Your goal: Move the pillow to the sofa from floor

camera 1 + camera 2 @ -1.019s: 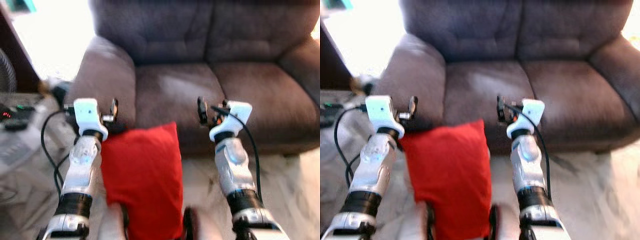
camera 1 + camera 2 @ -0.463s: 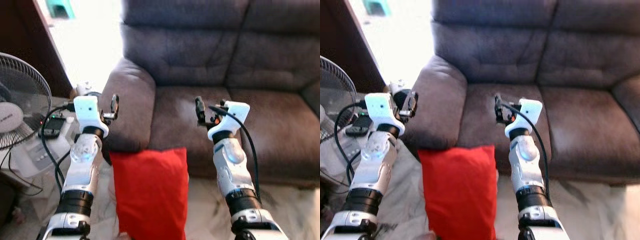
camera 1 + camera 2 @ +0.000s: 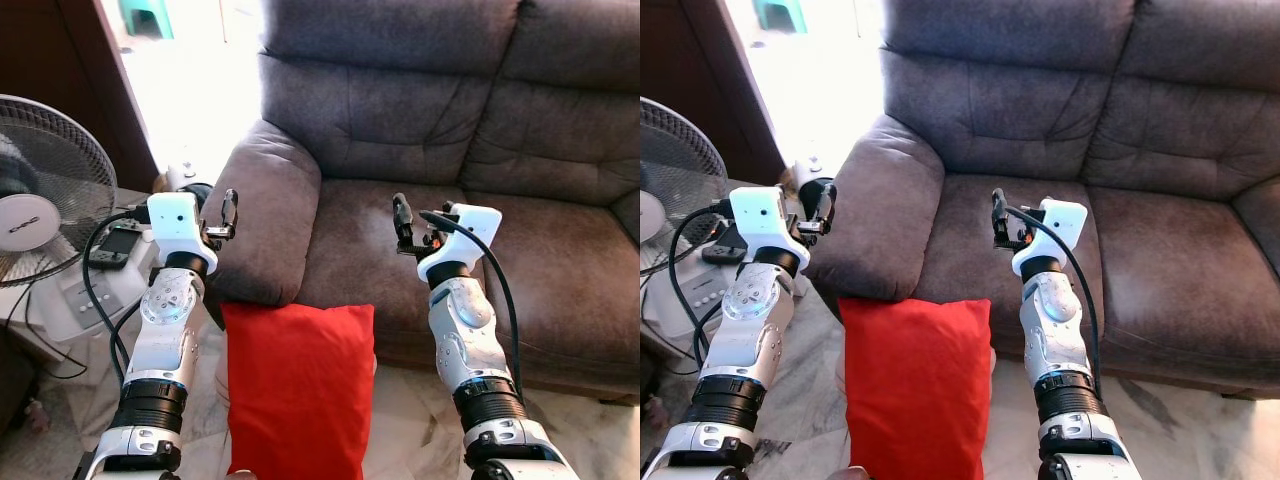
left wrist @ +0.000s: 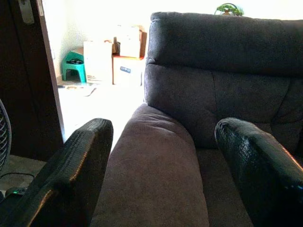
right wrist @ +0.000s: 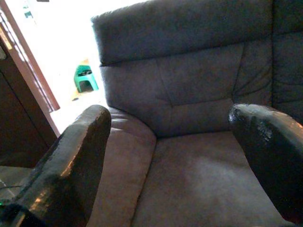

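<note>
Jaws: both my left gripper [image 4: 158,165] and right gripper [image 5: 170,156] stand spread apart, holding nothing.
Head views: the red pillow [image 3: 298,385] lies on the floor against the sofa [image 3: 430,130] front, between my raised arms and below them.
Left wrist view: armrest [image 4: 154,175] dead ahead; I risk bumping it when reaching down.
Right wrist view: seat cushion [image 5: 203,184] ahead; a one-sided pinch may let the soft pillow sag and slip.
Side hazard: fan [image 3: 45,190] and cables [image 3: 100,300] near my left elbow could snag.

Both head eyes look forward and down at the sofa [image 3: 420,200]. Each wrist camera looks past its own hand at that same sofa, close.
</note>
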